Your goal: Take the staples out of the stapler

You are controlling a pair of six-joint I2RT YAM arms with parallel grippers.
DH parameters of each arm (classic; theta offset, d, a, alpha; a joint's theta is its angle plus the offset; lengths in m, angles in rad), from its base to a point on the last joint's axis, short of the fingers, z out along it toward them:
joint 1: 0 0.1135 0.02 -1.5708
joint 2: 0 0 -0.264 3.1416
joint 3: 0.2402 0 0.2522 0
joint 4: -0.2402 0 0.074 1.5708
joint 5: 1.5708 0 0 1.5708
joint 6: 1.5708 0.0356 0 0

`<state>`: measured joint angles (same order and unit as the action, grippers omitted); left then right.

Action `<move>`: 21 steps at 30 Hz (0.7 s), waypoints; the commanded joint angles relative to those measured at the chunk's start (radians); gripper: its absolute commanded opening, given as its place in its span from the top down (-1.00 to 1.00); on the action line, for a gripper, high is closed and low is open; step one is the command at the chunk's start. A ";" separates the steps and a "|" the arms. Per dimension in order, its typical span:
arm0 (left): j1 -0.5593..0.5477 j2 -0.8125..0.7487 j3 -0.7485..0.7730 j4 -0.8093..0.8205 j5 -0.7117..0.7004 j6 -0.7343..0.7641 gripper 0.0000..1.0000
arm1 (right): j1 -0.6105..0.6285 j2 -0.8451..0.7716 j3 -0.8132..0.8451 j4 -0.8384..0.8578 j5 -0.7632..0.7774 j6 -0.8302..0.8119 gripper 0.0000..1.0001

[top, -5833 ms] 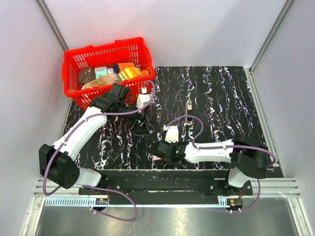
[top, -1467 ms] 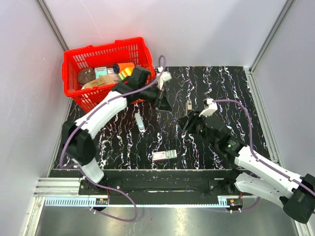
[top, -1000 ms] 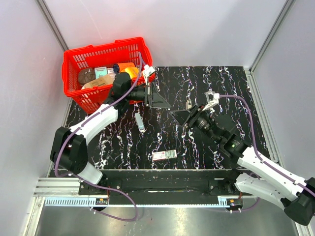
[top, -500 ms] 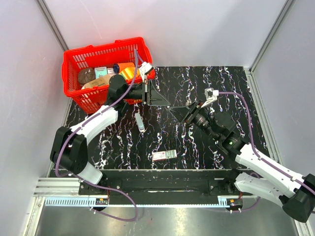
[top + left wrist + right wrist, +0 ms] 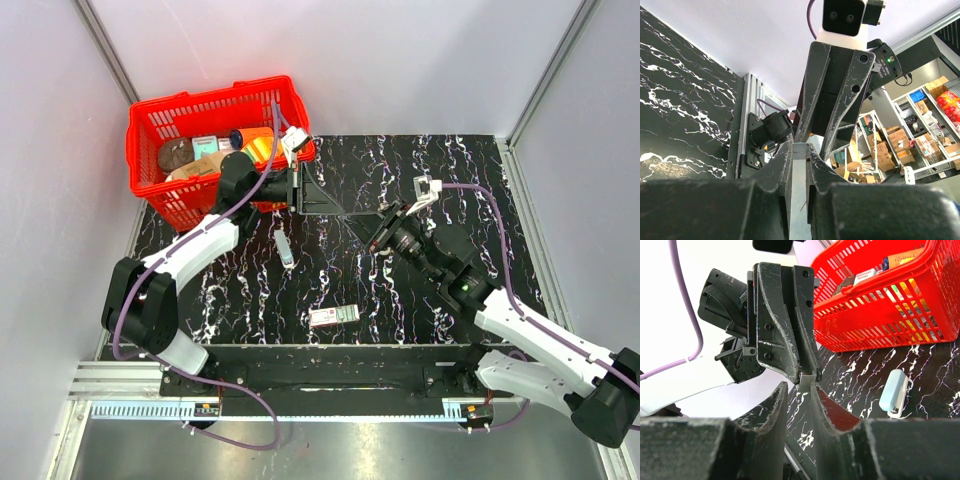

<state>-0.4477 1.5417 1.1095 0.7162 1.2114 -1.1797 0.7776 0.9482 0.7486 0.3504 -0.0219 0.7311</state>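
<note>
Bench: black with white marble veining. Basket: bright red. Stapler: pale blue and white. Staples: silver-grey. Box: white and red. Left gripper and right gripper: scuffed black. Arms: white with black joints. Cable: purple.

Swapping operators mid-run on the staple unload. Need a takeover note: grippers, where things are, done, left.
Left gripper: shut on the staples, holding the strip off the table.
Right gripper: facing the left one, jaws on either side of the strip's free end. Cannot tell if it has clamped.
Stapler: lying on the table in front of the red basket, untouched.
Done: staples are out of the stapler.
Left: probably complete the hand-over to the right gripper, then set the strip down.
</note>
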 commanded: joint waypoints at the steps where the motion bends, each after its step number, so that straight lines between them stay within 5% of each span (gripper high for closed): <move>1: 0.001 -0.031 0.004 0.054 0.023 -0.008 0.92 | -0.005 0.001 0.034 0.068 -0.035 -0.007 0.41; 21: 0.014 -0.048 0.015 0.040 0.025 -0.006 0.94 | -0.005 0.007 0.003 0.096 -0.058 0.019 0.37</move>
<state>-0.4408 1.5410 1.1095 0.7258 1.2201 -1.1942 0.7765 0.9516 0.7353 0.3843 -0.0479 0.7425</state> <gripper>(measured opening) 0.137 0.334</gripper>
